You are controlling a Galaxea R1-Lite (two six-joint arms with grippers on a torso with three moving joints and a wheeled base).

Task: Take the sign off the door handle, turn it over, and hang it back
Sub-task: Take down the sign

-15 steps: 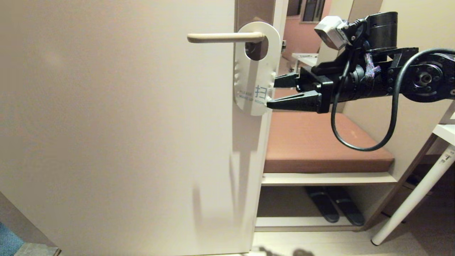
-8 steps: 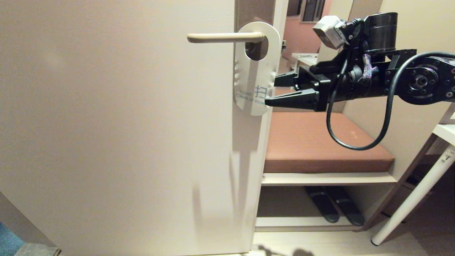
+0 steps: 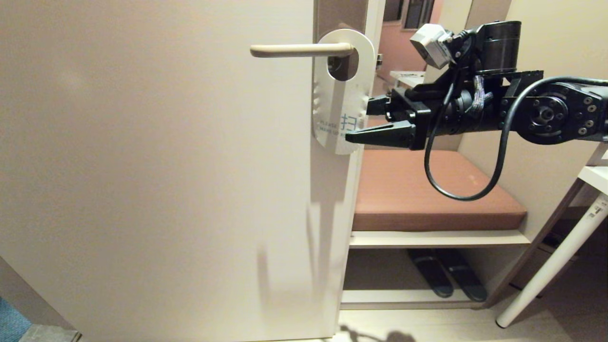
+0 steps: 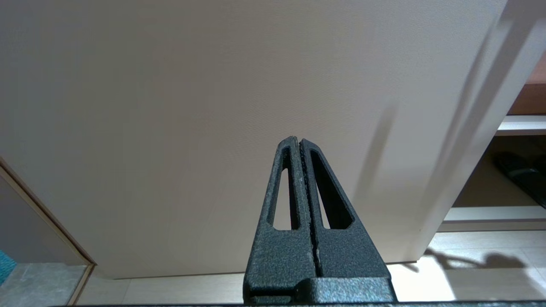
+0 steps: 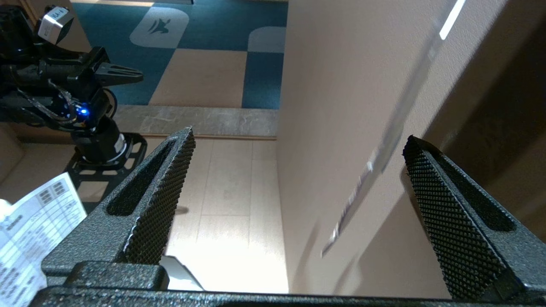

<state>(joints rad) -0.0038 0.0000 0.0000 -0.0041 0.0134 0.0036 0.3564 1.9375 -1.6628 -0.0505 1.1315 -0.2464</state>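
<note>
In the head view a cream door (image 3: 156,166) fills the left and middle, its slim beige door handle (image 3: 299,50) jutting level from a brownish-grey backplate (image 3: 339,14) at the top. The sign (image 3: 339,95) hangs by its hole on the door handle, white side out, its lower end lying flat near the door's edge. The right claw (image 3: 363,121) reaches in level from the right, spread wide, holding nothing; its lower finger overlaps the sign's bottom corner, the upper one sits just beside the sign's edge. Past the door stands a bench with a brown cushion (image 3: 427,190), dark slippers (image 3: 446,278) on the shelf beneath, and a white table leg (image 3: 551,266) at far right. The left wrist view shows the left claw (image 4: 298,143) pressed shut and empty, pointing at the bare door above pale floorboards (image 4: 469,277). The right wrist view shows the right claw's textured fingers (image 5: 166,187) far apart, the sign's thin edge running between them, with blue-and-tan carpet (image 5: 222,55) beyond the wood floor.
</note>
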